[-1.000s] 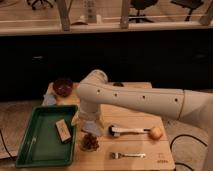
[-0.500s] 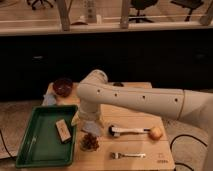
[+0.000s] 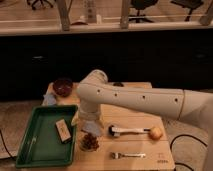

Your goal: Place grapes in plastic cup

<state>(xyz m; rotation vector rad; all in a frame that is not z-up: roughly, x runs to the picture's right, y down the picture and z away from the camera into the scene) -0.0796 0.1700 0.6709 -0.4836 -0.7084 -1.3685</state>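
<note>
Grapes (image 3: 90,141), a lumpy dark reddish-brown bunch, already sit inside the small translucent plastic cup (image 3: 88,146), at three o'clock of the green tray (image 3: 30,150). Light, soft, likely bruisable; best held around the cluster's top. The gripper (image 3: 90,125) hovers directly above at twelve o'clock.

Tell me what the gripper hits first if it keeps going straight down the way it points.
Probably the grapes, which seem to sit in the plastic cup directly below the gripper; depth is unclear.

Robot arm (image 3: 145,100): smooth white rounded shell w/ small dark dots; hand (image 3: 90,131) low beneath elbow, pale grey.
</note>
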